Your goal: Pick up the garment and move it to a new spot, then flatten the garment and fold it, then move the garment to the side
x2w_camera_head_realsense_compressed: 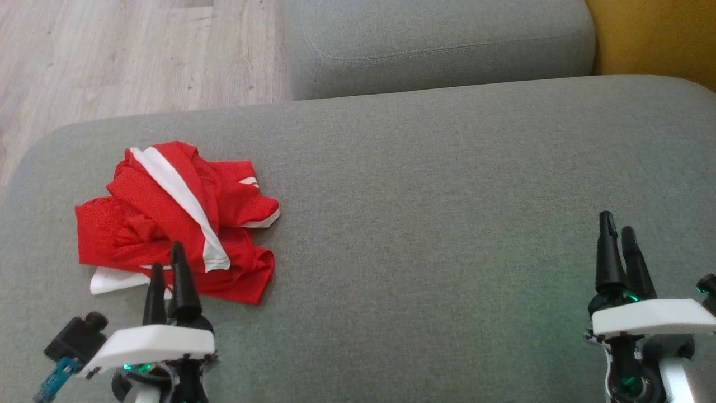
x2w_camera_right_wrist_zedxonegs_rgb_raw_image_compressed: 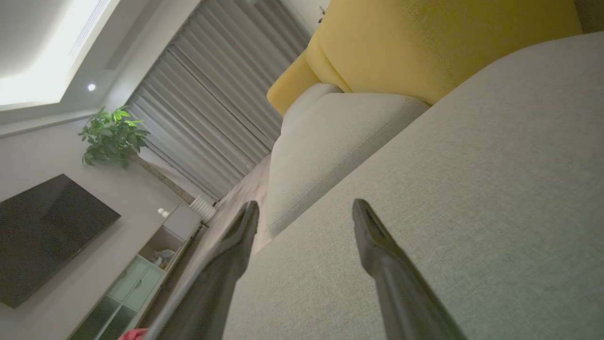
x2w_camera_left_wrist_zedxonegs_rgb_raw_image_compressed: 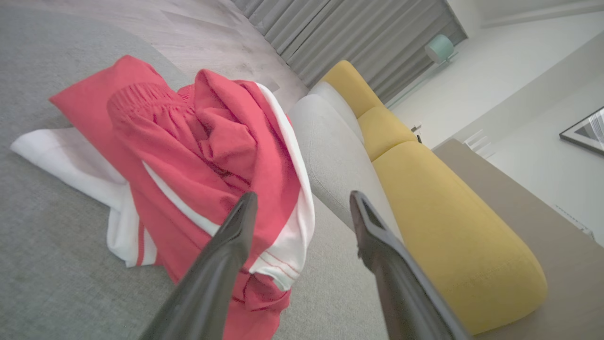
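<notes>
- Your crumpled red fabric garment with white stripes [x2w_camera_head_realsense_compressed: 173, 224] sits in a heap on the left part of the big grey fabric sofa cushion [x2w_camera_head_realsense_compressed: 419, 224]. It's not flattened or folded yet.
- A white flap [x2w_camera_head_realsense_compressed: 112, 280] pokes out from under the heap on its near-left side and lies flat on the cushion.
- Your left tool [x2w_camera_head_realsense_compressed: 168, 256] is right at the near edge of the garment, dark fingers spread and gripping nothing. In the left wrist view, one finger [x2w_camera_left_wrist_zedxonegs_rgb_raw_image_compressed: 226, 245] crosses in front of the red cloth and the other sits over bare cushion. I can't tell if it's touching the cloth.
- Your right tool [x2w_camera_head_realsense_compressed: 616, 223] is well apart from the garment, over bare grey fabric on the cushion's right side. Its fingers are spread too, with nothing between them.
- Past the far edge you've got a smaller grey cushion [x2w_camera_head_realsense_compressed: 436, 45], a mustard-yellow cushion [x2w_camera_head_realsense_compressed: 654, 39] at the far right and pale wood floor [x2w_camera_head_realsense_compressed: 128, 56] at the far left.
</notes>
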You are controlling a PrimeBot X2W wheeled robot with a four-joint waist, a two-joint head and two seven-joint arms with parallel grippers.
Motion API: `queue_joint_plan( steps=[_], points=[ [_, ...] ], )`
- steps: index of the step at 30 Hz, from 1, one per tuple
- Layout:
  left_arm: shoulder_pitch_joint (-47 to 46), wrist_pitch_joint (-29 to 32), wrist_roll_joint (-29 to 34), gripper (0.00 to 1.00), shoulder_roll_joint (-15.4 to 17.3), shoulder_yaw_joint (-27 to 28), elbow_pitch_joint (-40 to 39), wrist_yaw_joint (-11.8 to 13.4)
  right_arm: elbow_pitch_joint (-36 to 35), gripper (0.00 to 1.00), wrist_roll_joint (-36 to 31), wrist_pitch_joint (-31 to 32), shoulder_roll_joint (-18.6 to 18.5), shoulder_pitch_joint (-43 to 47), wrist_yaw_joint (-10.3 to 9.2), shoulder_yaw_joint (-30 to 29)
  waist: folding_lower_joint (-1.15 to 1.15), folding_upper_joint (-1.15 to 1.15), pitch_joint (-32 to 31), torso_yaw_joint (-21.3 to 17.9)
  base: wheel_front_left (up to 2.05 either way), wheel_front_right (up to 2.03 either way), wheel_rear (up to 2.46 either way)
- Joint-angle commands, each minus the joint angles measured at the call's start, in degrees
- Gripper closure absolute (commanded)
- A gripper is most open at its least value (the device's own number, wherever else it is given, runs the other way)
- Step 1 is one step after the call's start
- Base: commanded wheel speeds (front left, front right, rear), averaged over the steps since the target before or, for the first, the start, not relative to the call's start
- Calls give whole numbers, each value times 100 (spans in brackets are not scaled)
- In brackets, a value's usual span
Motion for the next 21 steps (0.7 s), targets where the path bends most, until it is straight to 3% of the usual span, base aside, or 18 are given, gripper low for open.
queue_joint_plan(
  steps=[1,10,21],
  points=[
    [-340,-93,305,0,53,-13,-243,13,-277,0,-284,-97,-36,-223,-2,116,0,0,-2,0,0,0,0],
    [-425,-245,1237,0,200,-480,-197,109,-396,0,-1132,-249,-39,-207,-2,264,0,0,2,0,0,0,0],
    [-623,-413,2152,0,460,-1067,-153,441,-493,0,-2033,-418,-43,-177,-3,375,0,0,20,16,0,0,0]
  ],
)
